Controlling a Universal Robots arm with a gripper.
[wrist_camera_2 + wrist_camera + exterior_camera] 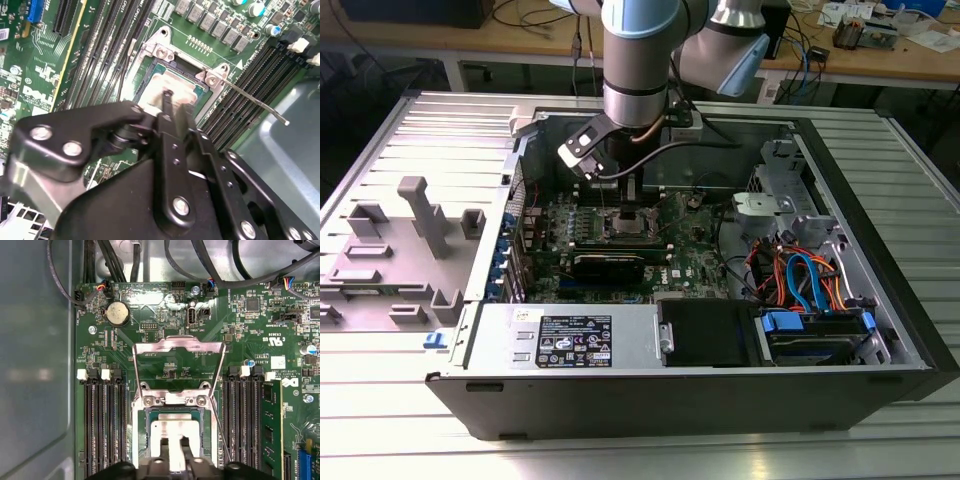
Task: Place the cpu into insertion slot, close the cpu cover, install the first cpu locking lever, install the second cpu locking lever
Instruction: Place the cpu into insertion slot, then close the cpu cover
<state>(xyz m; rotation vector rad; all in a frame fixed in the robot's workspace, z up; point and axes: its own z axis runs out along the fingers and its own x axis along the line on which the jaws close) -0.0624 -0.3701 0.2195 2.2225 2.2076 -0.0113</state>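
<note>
Reading outward from the wrist, the gripper [174, 454] is met first. In the first wrist view its fingertips [163, 449] are seen parted by a narrow gap only, set at the middle of the cpu [175, 429], on it or just above it; contact cannot be settled. Nothing is seen clamped between them. The chip's metal top, wider than the gap, is visible through it, so the chip is not judged to be gripped by its edges.

The cpu itself is found lying inside the insertion slot [139, 440], framed by the slot's silver rim and apparently flat. The first step, seating the chip, is therefore judged to be in hand or at its very end. What any further move calls for is judged to be a chip left square and level in the socket, undisturbed when the tool is lifted off.

Beyond the socket, the cpu cover [177, 344] is seen swung up and back on its hinge, not yet closed. In the second wrist view a locking lever [255, 102] is shown sticking out free over the memory slots [265, 70], not latched.

Farthest out, in the exterior view, the arm [635, 60] is seen reaching straight down into the open computer case [670, 400].
</note>
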